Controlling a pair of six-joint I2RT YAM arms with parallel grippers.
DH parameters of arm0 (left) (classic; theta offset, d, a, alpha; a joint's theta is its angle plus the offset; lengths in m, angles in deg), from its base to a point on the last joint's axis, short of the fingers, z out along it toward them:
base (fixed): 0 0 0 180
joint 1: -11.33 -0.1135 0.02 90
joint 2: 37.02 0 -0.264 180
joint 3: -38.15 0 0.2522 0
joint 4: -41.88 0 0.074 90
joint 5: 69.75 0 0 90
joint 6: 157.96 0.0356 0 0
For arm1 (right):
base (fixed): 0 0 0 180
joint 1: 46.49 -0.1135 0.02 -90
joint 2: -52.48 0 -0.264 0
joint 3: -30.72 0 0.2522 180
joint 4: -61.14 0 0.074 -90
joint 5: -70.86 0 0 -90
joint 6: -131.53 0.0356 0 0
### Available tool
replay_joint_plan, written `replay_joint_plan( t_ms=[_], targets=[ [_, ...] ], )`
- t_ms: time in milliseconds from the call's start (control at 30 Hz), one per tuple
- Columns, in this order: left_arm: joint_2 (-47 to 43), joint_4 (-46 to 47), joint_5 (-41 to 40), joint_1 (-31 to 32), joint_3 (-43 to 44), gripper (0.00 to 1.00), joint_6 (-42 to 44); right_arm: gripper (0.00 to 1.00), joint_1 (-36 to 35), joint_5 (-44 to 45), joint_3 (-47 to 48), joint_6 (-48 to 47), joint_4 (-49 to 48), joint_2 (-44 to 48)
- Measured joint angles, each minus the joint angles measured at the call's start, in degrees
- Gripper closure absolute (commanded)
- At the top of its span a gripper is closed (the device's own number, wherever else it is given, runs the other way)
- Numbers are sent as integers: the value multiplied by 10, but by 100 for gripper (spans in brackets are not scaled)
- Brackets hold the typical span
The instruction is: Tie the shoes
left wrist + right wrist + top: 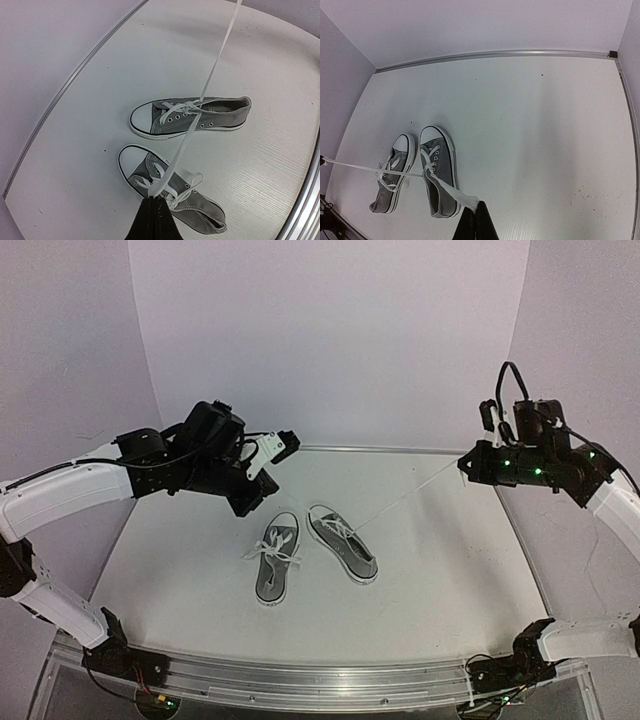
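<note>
Two grey sneakers with white laces lie side by side mid-table, toes toward the back wall: the left shoe (274, 562) and the right shoe (344, 544). My left gripper (255, 504) is shut on one lace end (175, 160) of the right shoe (200, 116) and holds it raised above the left shoe (180, 195). My right gripper (463, 466) is shut on the other lace end (451, 189) of the right shoe (439, 170), pulled taut up and to the right (405, 498). The two ends cross over that shoe's eyelets. The left shoe (391, 174) has its laces bunched on its tongue.
A metal rail (300, 680) runs along the table's near edge, with the arm bases at both ends. Raised metal edges (495, 54) border the back and sides, and white walls enclose the table.
</note>
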Motion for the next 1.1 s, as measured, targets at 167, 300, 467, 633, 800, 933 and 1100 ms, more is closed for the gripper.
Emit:
replay_joint_plan(
  t_ms=[167, 300, 467, 633, 800, 933, 1100],
  targets=[
    [0, 0, 22, 0, -7, 100, -4, 100, 2, -61, -41, 7, -17, 17],
    [2, 2, 36, -5, -12, 100, -11, 100, 2, -125, -70, 18, -26, 26],
    [2, 7, 61, -22, -12, 100, -15, 100, 2, -152, -32, 22, -27, 51],
    [13, 10, 79, -30, -5, 100, -15, 100, 1, -164, 13, 23, -28, 64],
    [23, 17, 97, -40, -4, 100, -23, 100, 2, -169, 14, 27, -24, 67],
    [23, 20, 111, -73, -4, 100, -29, 100, 2, -181, 13, 33, -21, 69],
    [27, 22, 133, -95, -4, 100, -31, 100, 2, -185, 4, 38, -19, 79]
  ],
)
